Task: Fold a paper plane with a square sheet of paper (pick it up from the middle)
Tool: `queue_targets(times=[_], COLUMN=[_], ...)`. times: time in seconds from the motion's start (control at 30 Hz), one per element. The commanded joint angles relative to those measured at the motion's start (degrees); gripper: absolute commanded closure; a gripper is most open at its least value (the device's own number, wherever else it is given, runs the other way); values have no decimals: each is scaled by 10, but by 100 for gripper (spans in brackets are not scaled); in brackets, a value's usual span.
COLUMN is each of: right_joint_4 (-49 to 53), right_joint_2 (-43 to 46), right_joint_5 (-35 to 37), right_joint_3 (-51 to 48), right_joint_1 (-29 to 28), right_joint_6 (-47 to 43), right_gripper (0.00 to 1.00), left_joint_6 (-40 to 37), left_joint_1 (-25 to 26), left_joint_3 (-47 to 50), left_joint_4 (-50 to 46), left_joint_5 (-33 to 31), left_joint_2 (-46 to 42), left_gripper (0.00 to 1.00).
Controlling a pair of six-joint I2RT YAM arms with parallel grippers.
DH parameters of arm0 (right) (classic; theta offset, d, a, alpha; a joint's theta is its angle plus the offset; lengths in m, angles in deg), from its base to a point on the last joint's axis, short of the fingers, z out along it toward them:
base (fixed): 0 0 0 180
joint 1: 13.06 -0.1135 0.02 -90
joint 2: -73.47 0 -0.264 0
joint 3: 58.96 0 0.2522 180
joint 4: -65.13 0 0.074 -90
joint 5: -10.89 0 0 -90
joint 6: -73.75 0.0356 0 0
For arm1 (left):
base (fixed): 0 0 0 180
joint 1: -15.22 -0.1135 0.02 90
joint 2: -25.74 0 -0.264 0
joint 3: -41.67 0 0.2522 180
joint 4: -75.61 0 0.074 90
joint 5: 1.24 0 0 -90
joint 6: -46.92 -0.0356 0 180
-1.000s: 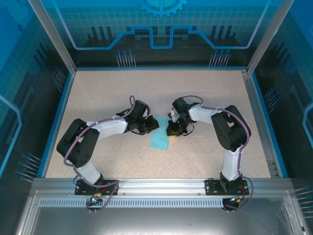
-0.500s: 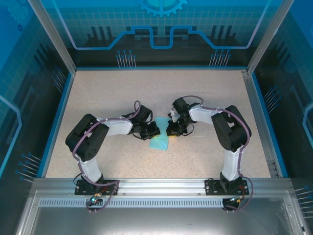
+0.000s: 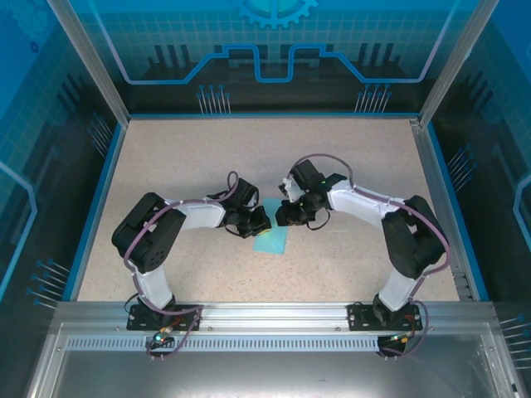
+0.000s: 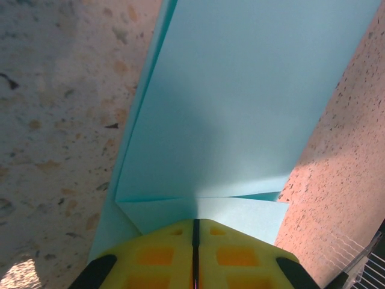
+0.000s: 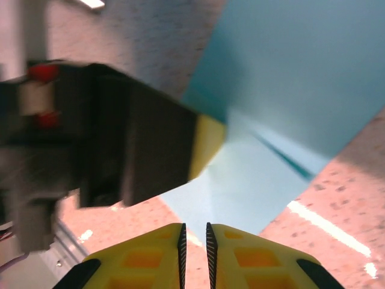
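- The tabletop [image 3: 166, 166] is hard, matt and speckled beige. It makes a firm bed, so I judge the fold is best set by pressing down against it rather than by lifting.
- The sheet of paper [image 3: 272, 243] lies about midway between the tabletop's left and right edges, somewhat nearer the near edge. It is thin, smooth and light cyan, already doubled into layers with straight edges. It will slide and spring back easily, so one end needs pinning while the other is worked.
- My left pincer [image 4: 195, 224] has its jaws shut tight, tips on one end of the sheet. I cannot tell whether paper is nipped between them or only pressed beneath. Either way I judge it should serve as the anchor, held steady.
- My right pincer [image 5: 194, 229] has its jaws a narrow slit apart with nothing between them. It hangs over a corner of the sheet, facing the left one. It should come in low and slow so the layers don't skew.
- The flap [image 4: 240, 211] is a narrow folded band just ahead of my left tips.
- The crease [image 5: 283, 156] is a sharp dark line and should guide the stroke.
- The pads [image 4: 234, 256] are yellow and moulded with square hollows.
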Motion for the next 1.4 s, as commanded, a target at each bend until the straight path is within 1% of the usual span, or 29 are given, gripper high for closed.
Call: queue_targets(times=[0.0,0.13,0.27,0.63,1.07,1.37], right_joint_4=[-4,-26,-44,-48,-7,13], right_joint_2=[7,-1,-13,-52,-69,-68], right_joint_5=[11,18,30,46,84,79], right_joint_3=[-31,-48,-63,-57,-54,-71], right_joint_1=[-31,-60,-73,-81,-88,-88], right_joint_6=[26,51,65,68,57,42], right_gripper=[81,83,85,85,86,86], left_joint_6=[16,21,28,36,45,47], left_joint_1=[6,5,5,6,5,6], left_joint_3=[16,16,22,28,28,27], left_joint_4=[-55,-55,-45,-38,-47,-56], left_joint_5=[-18,-21,-17,-18,-27,-34], left_joint_2=[28,29,28,28,34,37], left_gripper=[91,91,91,91,91,91])
